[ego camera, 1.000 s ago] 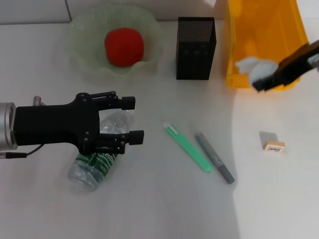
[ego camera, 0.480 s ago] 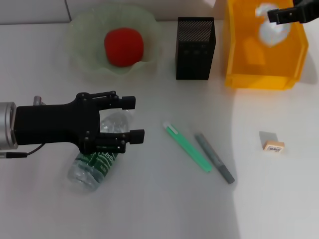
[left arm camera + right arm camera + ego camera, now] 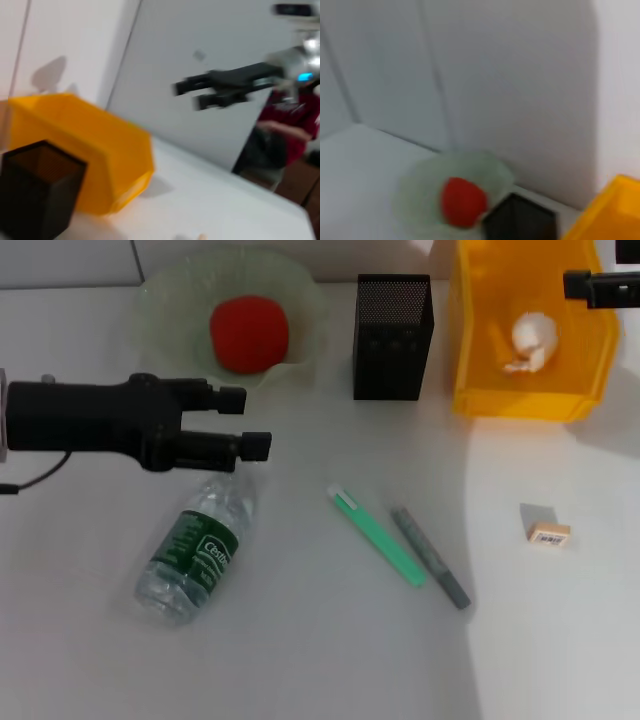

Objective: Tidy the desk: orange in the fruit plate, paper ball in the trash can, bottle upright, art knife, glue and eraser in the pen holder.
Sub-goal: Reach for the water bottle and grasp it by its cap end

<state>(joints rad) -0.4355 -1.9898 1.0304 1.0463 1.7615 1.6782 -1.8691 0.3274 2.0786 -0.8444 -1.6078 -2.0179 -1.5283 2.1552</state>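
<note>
Since half a second ago the left gripper (image 3: 252, 422) has shifted from above the bottle (image 3: 197, 550) and now hangs between it and the fruit plate (image 3: 300, 310), its fingers spread apart with nothing between them. The bottle lies on its side on the table (image 3: 300, 650), cap end toward the gripper, with bare tabletop all round it. The paper ball (image 3: 532, 338) has dropped from the right gripper (image 3: 580, 285) and rests inside the trash can (image 3: 470, 360), near the middle. The right gripper sits over the rim farthest from the pen holder; its fingers are apart. The orange (image 3: 249, 333) lies in the fruit plate. The pen holder stands between fruit plate and trash can, just beside the bin with a narrow gap. On the near side of the pen holder lie a green art knife (image 3: 376, 535) and a grey glue stick (image 3: 430, 556), side by side. The eraser (image 3: 548, 534) lies apart from them, near the trash can's front.
</note>
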